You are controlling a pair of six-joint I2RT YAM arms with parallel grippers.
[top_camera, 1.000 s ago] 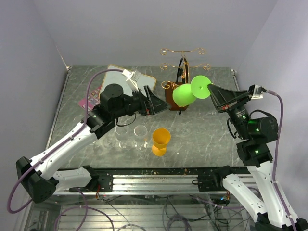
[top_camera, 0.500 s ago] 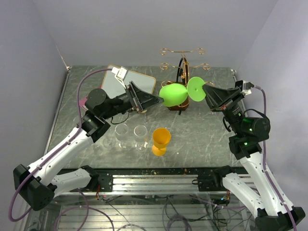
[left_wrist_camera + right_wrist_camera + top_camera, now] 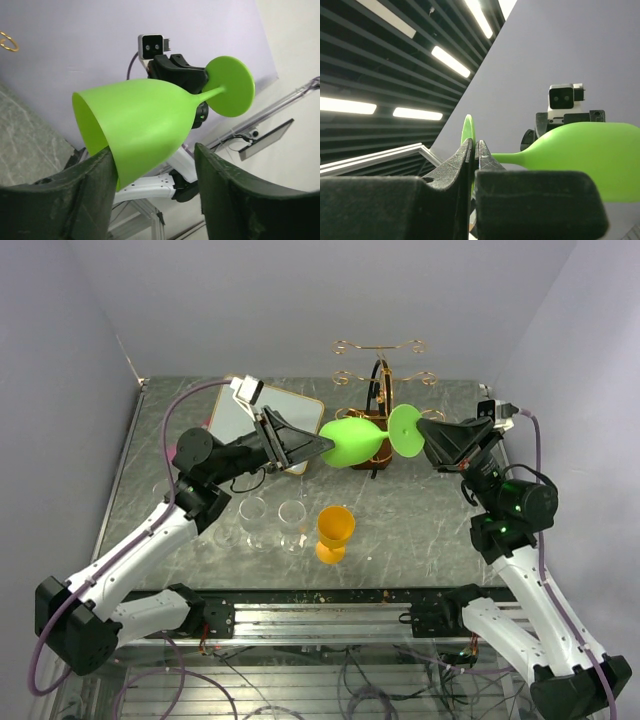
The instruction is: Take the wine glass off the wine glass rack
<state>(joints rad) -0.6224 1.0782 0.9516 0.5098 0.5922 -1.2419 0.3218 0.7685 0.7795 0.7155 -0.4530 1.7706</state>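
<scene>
An orange goblet (image 3: 334, 532) and clear glasses (image 3: 253, 520) are seen at six o'clock, below the path. Over the last second the wine glass (image 3: 350, 442) has been carried slightly toward nine o'clock, in front of the wine glass rack (image 3: 380, 350) at twelve o'clock. Its foot is pinched by the right gripper (image 3: 425, 435). The left gripper (image 3: 322, 446) has been narrowed round the bowl but is not yet clamped, so a handover is judged under way.

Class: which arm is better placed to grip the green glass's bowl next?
Left: the left gripper straddles the bowl of the green glass, fingers open; the right gripper is shut on its foot.
</scene>
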